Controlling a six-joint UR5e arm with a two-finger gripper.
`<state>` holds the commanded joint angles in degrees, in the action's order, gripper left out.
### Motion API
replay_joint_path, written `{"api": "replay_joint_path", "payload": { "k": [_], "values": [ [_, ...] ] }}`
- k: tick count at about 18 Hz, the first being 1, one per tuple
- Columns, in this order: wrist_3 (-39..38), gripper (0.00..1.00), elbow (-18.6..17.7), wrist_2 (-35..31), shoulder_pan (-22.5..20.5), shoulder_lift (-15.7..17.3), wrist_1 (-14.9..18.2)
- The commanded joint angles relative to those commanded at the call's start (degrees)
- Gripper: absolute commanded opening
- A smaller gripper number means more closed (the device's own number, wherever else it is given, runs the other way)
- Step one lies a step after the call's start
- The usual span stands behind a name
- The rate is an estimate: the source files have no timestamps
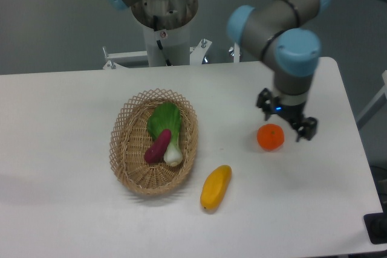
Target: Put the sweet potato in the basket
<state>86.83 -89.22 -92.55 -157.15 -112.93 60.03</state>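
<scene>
Jaws of the gripper (285, 116) look spread and empty, hanging just above the orange (270, 137). Nearer lies a yellow fruit (216, 187). Farther left, the sweet potato (158, 146) rests in the basket (124, 147), touching a bok choy (167, 128).

There's an orange (270, 137) sitting right of center on the white table (72, 113), a yellow fruit (216, 187) lower middle, and a leafy green veggie (166, 128) left of center.

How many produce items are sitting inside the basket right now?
2: the maroon oblong sweet potato and a green leafy white-stemmed vegetable lie side by side in the woven tan wicker basket. None appear hidden.
</scene>
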Motion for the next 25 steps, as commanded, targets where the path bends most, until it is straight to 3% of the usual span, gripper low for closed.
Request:
{"api": "replay_joint_path", "payload": {
  "k": [10,25],
  "values": [
    [1.85,1.0,3.43,2.64,-3.08,-2.9,0.0],
    [1.93,1.0,3.43,2.46,-3.34,-3.17,-0.18]
  ]
}}
